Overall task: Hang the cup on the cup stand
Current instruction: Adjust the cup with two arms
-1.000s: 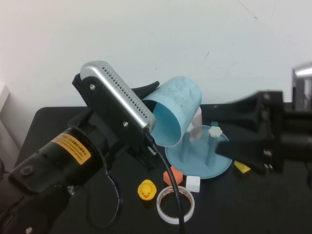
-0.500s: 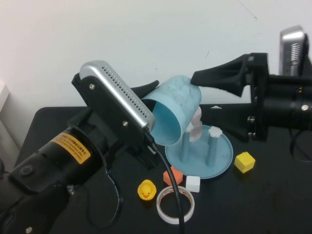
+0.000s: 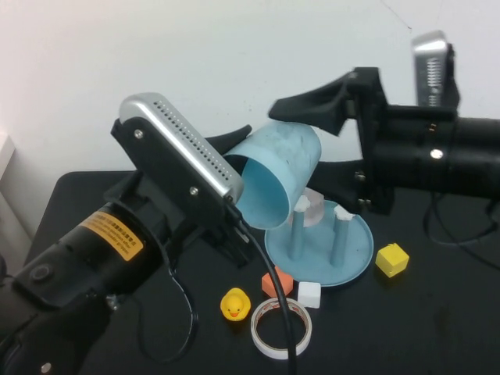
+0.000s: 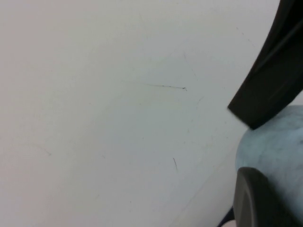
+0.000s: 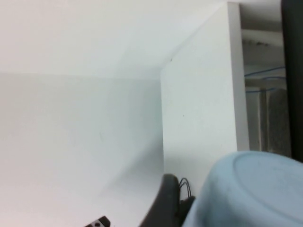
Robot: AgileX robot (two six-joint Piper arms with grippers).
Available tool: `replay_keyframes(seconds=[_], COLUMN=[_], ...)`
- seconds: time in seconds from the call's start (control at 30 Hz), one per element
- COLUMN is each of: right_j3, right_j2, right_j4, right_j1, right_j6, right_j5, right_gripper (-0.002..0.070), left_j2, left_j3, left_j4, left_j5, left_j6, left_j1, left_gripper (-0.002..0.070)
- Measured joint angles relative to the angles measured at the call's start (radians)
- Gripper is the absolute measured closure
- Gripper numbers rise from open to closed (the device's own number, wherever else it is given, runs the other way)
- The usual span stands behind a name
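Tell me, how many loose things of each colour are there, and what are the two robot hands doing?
Light blue: 1, the cup, held shut in the left hand above the cup stand
Yellow: 2, duck, yellow block
Orange: 1, orange block
White: 2, white block, tape roll
Pink: 1, cup on the stand
Total: 7
Right hand: open, around the cup's base.

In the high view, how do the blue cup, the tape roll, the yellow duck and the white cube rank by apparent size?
Largest to smallest:
1. blue cup, held up in the left gripper, nearer the camera, so it looks bigger
2. tape roll
3. yellow duck
4. white cube, close to the duck, so unsure
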Motion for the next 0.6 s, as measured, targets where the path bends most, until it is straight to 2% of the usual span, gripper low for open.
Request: replay_keyframes(seconds=[0.23, 0.37, 0.6], right_j3=[-0.048, -0.052, -0.052], right_j2=[0.055, 0.059, 0.059], right_j4=[0.004, 0.006, 0.008], right_j1=[0.042, 0.042, 0.042], right_j6=[0.0, -0.024, -0.036], right_j5=[-0.002, -0.007, -0.009], right_gripper=[0.0, 0.0086, 0.009], left_j2=[0.0, 0.0, 0.0], left_j3=[0.0, 0.0, 0.0], left_j4=[0.0, -0.006, -0.006], left_j5=[-0.009, -0.009, -0.009], left_j6=[-0.002, -0.004, -0.001], left_j1=[0.0, 0.0, 0.0], left_gripper=[0.0666, 0.0666, 0.0666])
